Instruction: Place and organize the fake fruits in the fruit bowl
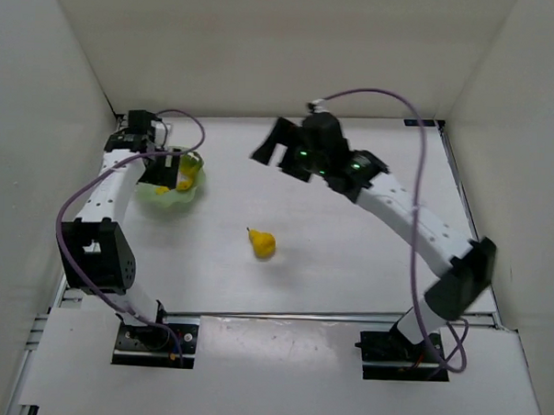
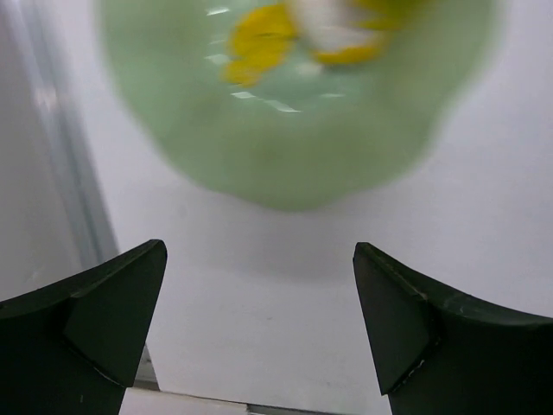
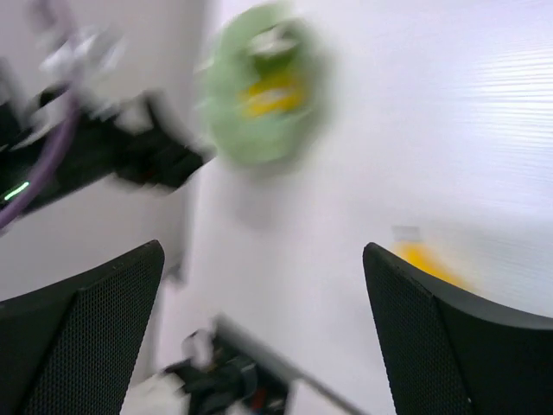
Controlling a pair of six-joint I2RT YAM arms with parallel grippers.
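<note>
The pale green fruit bowl point(image 1: 174, 194) stands at the left of the table. Yellow and white fruit pieces point(image 1: 188, 171) lie in it; the left wrist view shows them blurred point(image 2: 259, 43) at the bowl's point(image 2: 294, 138) far side. I cannot make out the olive-green fruit. The yellow pear point(image 1: 262, 244) lies on the table between the arms, apart from the bowl. My left gripper point(image 1: 163, 173) hovers over the bowl's near-left edge, open and empty point(image 2: 259, 328). My right gripper point(image 1: 278, 152) is raised above the table's middle, open and empty point(image 3: 263, 328); the pear point(image 3: 423, 258) shows beside its right finger.
White walls close in the table at the left, back and right. The left arm point(image 3: 130, 160) shows blurred in the right wrist view beside the bowl point(image 3: 263, 91). A metal rail point(image 1: 281, 315) runs along the near edge by the arm bases.
</note>
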